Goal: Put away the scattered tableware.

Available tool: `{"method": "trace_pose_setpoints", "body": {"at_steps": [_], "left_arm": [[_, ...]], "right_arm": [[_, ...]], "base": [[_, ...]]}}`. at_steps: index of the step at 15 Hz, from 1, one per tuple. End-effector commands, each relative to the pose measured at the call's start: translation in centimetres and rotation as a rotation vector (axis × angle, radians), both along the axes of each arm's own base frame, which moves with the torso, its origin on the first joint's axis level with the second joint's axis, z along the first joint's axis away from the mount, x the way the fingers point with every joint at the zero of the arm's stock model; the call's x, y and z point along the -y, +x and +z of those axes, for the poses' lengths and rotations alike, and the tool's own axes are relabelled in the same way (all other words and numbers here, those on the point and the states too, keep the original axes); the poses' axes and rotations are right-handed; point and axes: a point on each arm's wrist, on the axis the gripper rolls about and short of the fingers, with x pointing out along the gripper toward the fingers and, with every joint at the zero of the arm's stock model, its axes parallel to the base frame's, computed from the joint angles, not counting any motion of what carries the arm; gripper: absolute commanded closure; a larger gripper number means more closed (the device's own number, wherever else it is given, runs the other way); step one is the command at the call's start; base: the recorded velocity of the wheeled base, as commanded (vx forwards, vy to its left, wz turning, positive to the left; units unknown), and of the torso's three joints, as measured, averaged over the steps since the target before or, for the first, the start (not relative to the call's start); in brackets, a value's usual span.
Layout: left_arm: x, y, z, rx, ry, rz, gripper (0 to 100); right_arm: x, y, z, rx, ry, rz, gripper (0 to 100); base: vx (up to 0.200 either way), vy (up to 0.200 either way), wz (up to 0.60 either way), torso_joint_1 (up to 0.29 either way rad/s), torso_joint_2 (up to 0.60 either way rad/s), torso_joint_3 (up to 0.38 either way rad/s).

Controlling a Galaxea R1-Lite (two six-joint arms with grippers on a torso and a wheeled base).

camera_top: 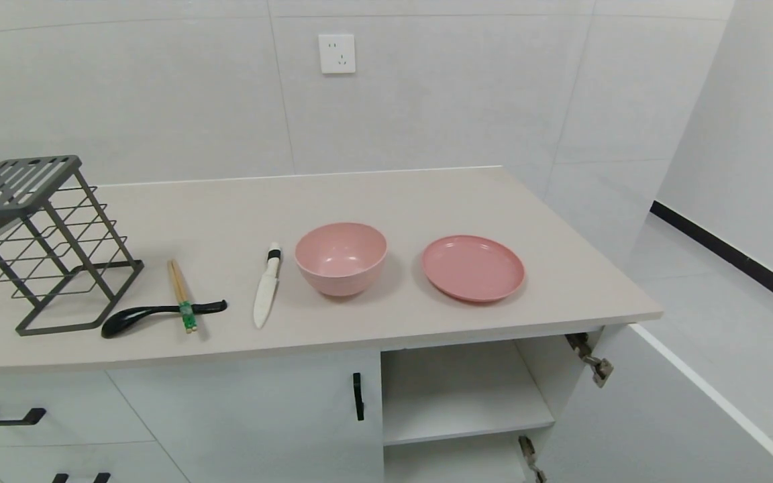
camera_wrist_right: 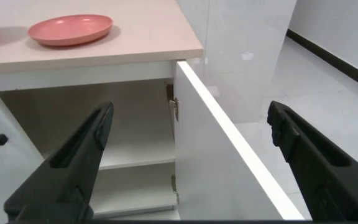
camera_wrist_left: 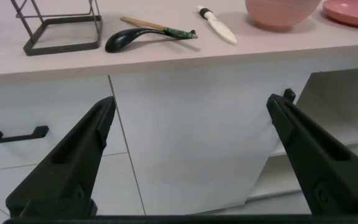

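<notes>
status: no item is lifted; the whole task remains.

task items, all on the counter (camera_top: 427,201), from the robot's left to its right:
- spoon (camera_top: 158,313): long axis across the counter, its scoop end toward the rack (camera_top: 44,241).
- chopsticks (camera_top: 181,295): long axis front to back, lying across the spoon handle.
- knife (camera_top: 268,287): long axis roughly front to back, tip toward the front edge, black-banded end toward the wall.
- bowl (camera_top: 340,258): upright, just beside the knife.
- plate (camera_top: 473,267): flat, near the bowl but apart from it, above the open cabinet shelf (camera_top: 460,402).

grippers:
- left gripper (camera_wrist_left: 191,109): fingers spread wide, holding nothing. it sits above counter level, in front of the counter.
- right gripper (camera_wrist_right: 191,112): fingers spread wide, holding nothing. it sits above counter level, in front of the open compartment beside the swung-out door (camera_top: 682,416).

governing relation: every item lies below and beyond both grippers, so either arm must reach forward and down before any grasp. the right arm is judged nearer to the plate and bowl, and the shelf lies directly below them. the left arm is judged nearer to the spoon, chopsticks, knife and rack. for the knife and chopsticks, close the fingers across the front-to-back axis; for the spoon, across its side-to-side axis.
</notes>
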Motion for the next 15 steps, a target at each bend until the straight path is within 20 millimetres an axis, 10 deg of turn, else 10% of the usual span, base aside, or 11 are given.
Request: {"method": "trace_pose_setpoints", "body": {"at_steps": [1,15], "left_arm": [[0.0,0.01,0.0,-0.001,0.0,0.0,0],[0.0,0.01,0.0,-0.001,0.0,0.0,0]], "right_arm": [[0.0,0.01,0.0,-0.001,0.0,0.0,0],[0.0,0.01,0.0,-0.001,0.0,0.0,0]], "base": [[0.0,0.0,0.0,0.046,-0.07,-0.041],[0.057,0.014,0.0,0.0,0.0,0.002]]}}
